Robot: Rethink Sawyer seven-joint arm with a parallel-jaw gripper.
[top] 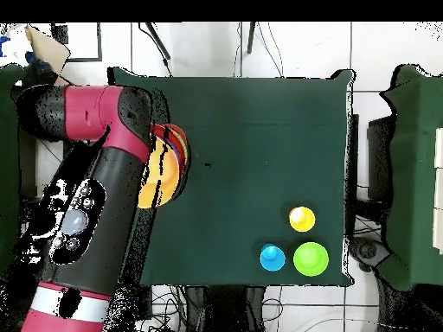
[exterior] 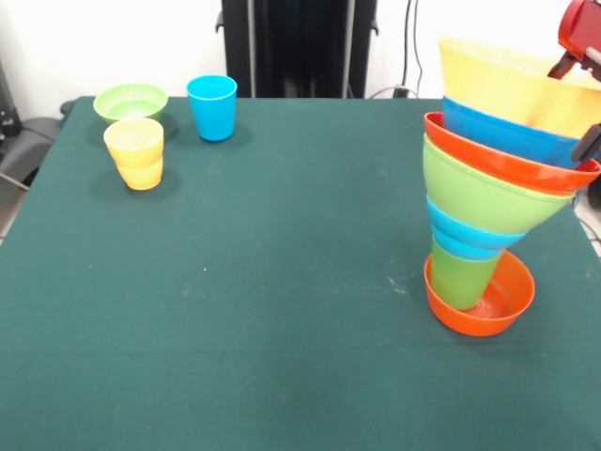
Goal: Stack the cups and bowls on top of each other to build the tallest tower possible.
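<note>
no text, label, brand, number or sign can be read in either view. the cups and bowls show plain glossy colour with no print, the green desk (exterior: 282, 282) is unmarked, and the red and black arm (top: 95, 199) at the left of the overhead frame carries small buttons but no legible lettering.

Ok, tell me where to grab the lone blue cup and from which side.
Take the blue cup by its rim, one pincer finger inside the open mouth, coming straight down from above. It stands upright and apart from the green bowl and yellow cups.
</note>
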